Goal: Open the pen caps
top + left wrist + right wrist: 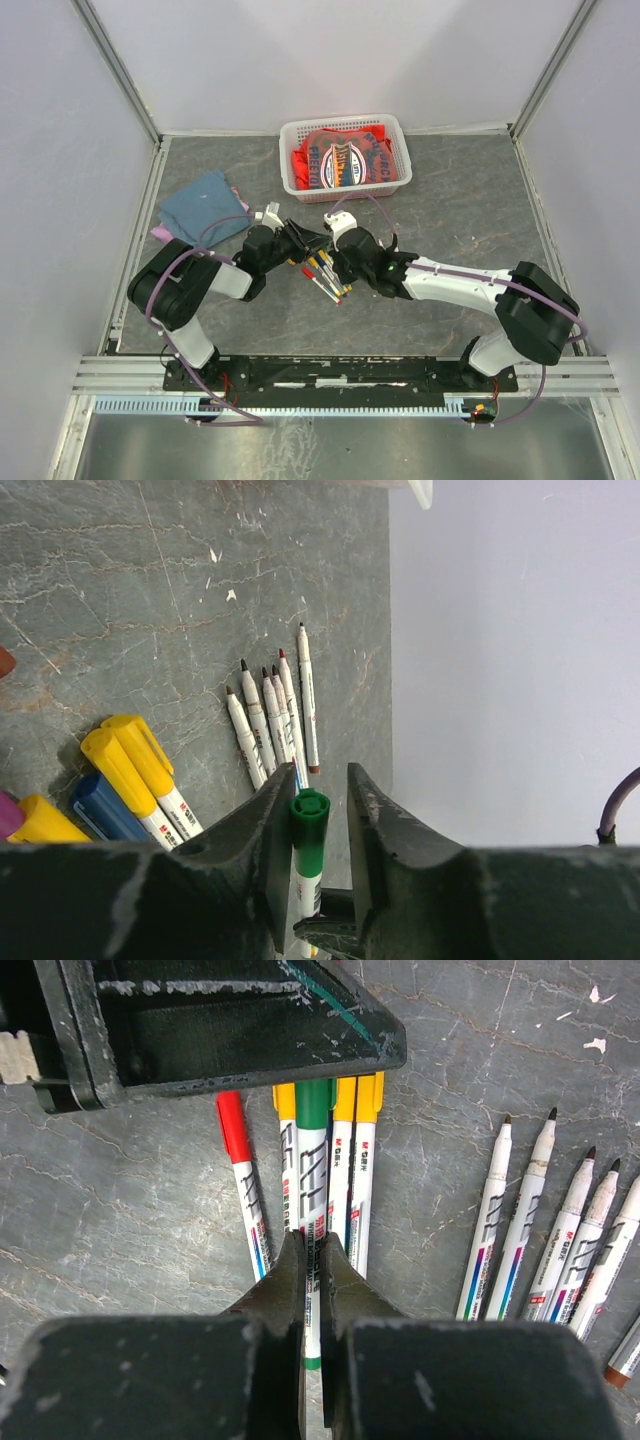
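**Item: green cap (310,825), on green pen (313,1190).** The cap is seated on its pen, which is held above the table (150,600) in the middle of the work area, between the two arms.

**Tools.** The white barrel is pinched by the fully closed right gripper (312,1260). The cap is flanked by the left gripper (318,790), whose jaws are narrowed around it. One finger appears to touch the cap and a thin gap shows at the other, so the cap is judged not yet clamped, though the angle makes this uncertain.

**Surroundings.**
- Capped pens (350,1190) with yellow and red ends lie directly beneath the held pen.
- A fan of uncapped pens (268,720) lies just beside it.
- A basket (290,160) and a blue cloth (205,205) are set well apart.

**Risks noted.**
- If the cap is caught only near its rim, the jaws may slide off when pulled.
- If the pull is not made along the barrel, the cap may bind.
- The thin barrel may be dragged through the right-hand grip.
- A freed cap, if dropped, could be lost among the loose pens below.
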